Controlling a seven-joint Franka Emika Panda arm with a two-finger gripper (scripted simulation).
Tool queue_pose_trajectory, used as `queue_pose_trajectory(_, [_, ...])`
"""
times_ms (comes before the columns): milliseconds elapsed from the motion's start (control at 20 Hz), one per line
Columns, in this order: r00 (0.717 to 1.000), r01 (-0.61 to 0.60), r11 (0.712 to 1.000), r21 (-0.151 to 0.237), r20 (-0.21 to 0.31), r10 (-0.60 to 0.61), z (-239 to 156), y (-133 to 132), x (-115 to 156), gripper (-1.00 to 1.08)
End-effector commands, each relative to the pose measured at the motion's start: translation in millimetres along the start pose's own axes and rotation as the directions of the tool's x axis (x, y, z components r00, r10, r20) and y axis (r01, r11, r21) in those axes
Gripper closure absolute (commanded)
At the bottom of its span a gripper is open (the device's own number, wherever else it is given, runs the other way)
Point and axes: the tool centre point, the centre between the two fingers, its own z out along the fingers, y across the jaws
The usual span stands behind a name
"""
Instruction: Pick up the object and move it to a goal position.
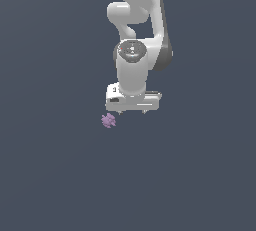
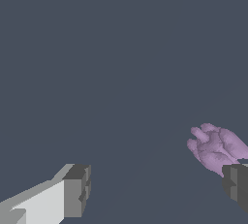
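The object [image 1: 108, 120] is a tiny pale purple lumpy thing with short knobs, lying on the dark grey floor. In the exterior view it sits just below the gripper's hand and toward that view's left. The white gripper [image 1: 133, 111] points down, its fingers mostly hidden under the hand. In the wrist view the gripper [image 2: 157, 189] is open, with one grey fingertip [image 2: 77, 189] far from the other [image 2: 237, 184]. The object [image 2: 215, 150] lies close beside the second fingertip, off the middle of the gap. Nothing is held.
The white arm [image 1: 137, 20] rises behind the gripper. The flat dark grey floor [image 1: 60, 175] fills the rest of both views.
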Motion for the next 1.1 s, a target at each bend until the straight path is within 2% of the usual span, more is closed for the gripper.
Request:
queue_pose_trajectory(0, [1.0, 0.0, 1.0, 0.0, 0.0, 0.0, 0.0, 0.0, 0.0, -0.92])
queue_pose_trajectory(550, [1.0, 0.0, 1.0, 0.0, 0.0, 0.0, 0.1, 0.1, 0.1, -0.92])
queue_pose_trajectory(1050, [1.0, 0.016, 1.0, 0.025, -0.022, -0.015, -7.3, -7.5, 1.4, -0.92])
